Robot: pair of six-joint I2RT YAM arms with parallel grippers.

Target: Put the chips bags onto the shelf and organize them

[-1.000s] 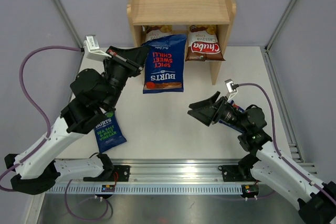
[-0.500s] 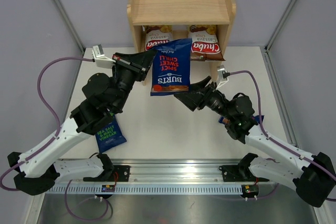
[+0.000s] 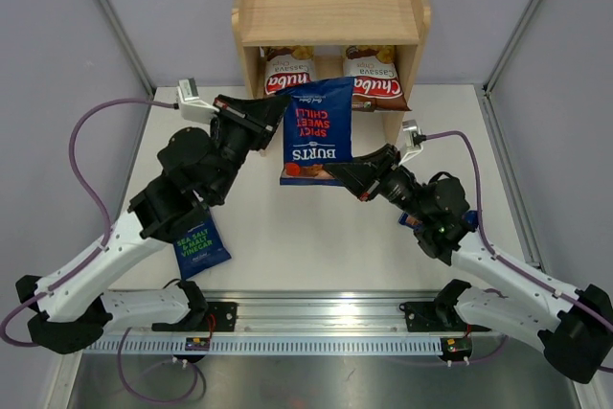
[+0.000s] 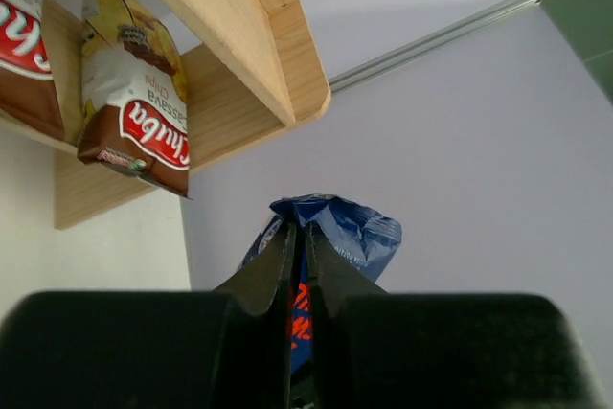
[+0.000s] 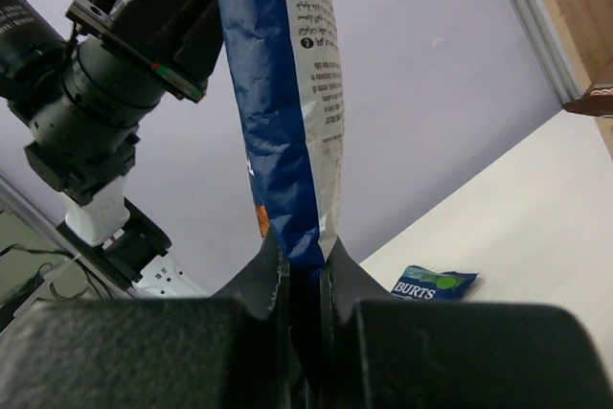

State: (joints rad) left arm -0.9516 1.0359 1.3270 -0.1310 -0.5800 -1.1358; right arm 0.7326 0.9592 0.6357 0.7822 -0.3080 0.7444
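While both arms reach in over the white bench [image 3: 287, 227], a glossy dark blue Burts chips bag with red and white lettering [image 3: 316, 126] hangs clear of it between them, just in front of the small light-wood two-tier shelf [image 3: 330, 34]. Its long axis runs from the near side toward the shelf, leaning a little to the right. From above the lettering reads upside down, the logo end lying nearer the arms. The left hand [image 3: 280, 107] is pressed together on the bag's far left edge, and the left wrist view shows crumpled blue foil squeezed between its fingers [image 4: 278, 261]. The right hand [image 3: 343, 171] pinches the near right corner, its fingers closed flat on the seam. On the shelf's lower tier a brown Chuba cassava chips bag with a red logo [image 3: 375, 83] stands upright, logo outward. A second brown Chuba bag [image 3: 285, 69] stands just beside it, partly hidden behind the blue one. A smaller blue Burts bag with a green label [image 3: 198, 241] lies flat on the bench beside the left arm.
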